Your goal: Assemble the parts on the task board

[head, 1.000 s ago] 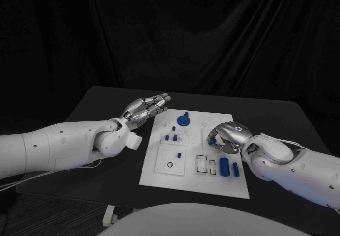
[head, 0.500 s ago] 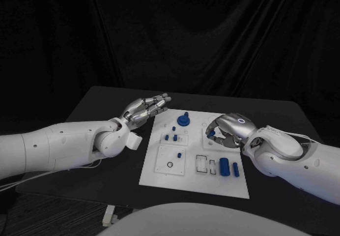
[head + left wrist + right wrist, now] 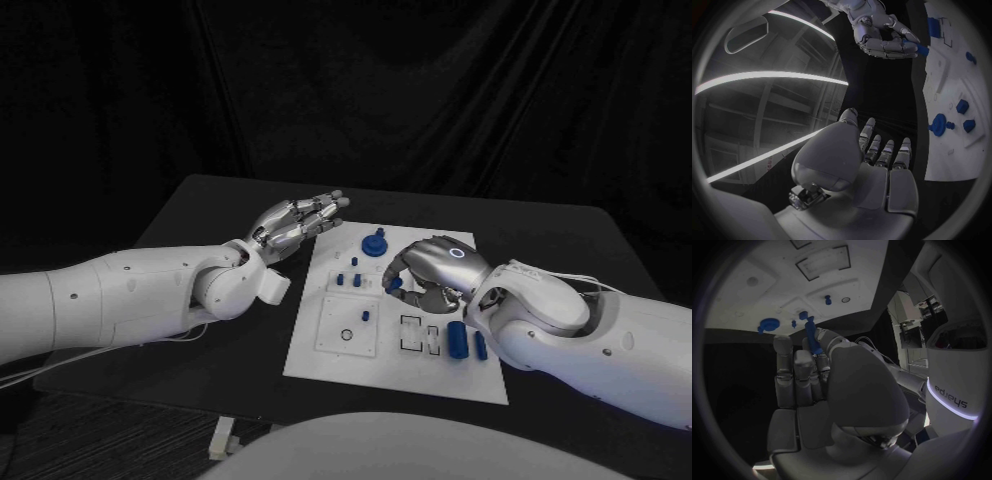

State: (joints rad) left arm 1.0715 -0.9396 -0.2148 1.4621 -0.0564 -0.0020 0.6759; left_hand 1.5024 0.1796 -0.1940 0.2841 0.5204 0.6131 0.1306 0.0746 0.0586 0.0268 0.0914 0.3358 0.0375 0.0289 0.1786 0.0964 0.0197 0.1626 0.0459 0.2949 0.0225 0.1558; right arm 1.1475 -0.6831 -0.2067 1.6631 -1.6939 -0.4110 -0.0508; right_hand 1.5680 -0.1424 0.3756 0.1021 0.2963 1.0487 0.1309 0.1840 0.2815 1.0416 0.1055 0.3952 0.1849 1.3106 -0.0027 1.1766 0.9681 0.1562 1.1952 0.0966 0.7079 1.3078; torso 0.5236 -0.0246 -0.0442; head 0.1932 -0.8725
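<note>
The right hand [image 3: 433, 272] hovers over the white board [image 3: 346, 345], pinching a small blue peg [image 3: 812, 335] between thumb and fingers. The peg looks light, stiff and slippery; hold it mid-shaft. The left hand [image 3: 296, 222] hangs empty, fingers apart, beside the board.

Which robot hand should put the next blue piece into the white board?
Probably the right robot hand. It already holds a small blue part and sits over the task board. The left robot hand is open, holding nothing, beside the board's far corner.
</note>
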